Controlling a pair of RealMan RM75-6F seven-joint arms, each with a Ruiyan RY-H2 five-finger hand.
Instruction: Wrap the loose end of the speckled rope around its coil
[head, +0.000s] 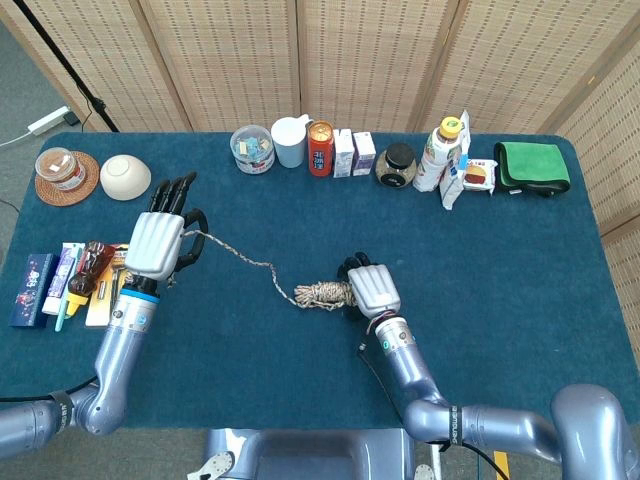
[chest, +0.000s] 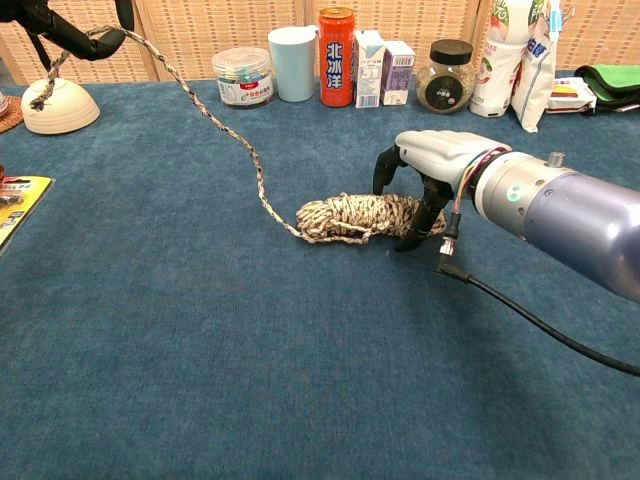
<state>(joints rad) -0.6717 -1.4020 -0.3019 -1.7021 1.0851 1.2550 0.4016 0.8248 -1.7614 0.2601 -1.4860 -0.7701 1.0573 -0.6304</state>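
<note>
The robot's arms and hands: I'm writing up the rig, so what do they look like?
Both arms are glossy blue-grey metallic tubes. The left hand and right hand have pale silver-white backs and black fingers. A green light shows at the right wrist, coloured wires run there, and a black cable trails from it.

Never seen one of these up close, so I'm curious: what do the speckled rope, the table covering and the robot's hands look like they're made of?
Speckled rope: braided fibre, probably cotton or synthetic; matte, woven cream-and-dark strands. Table covering: dark blue fabric like felt or low-pile carpet; fuzzy, no shine. Right hand and left hand: pale grey back shells with a slight sheen, likely plastic or painted metal, and black fingers, perhaps rubber or plastic; hard to tell.
</note>
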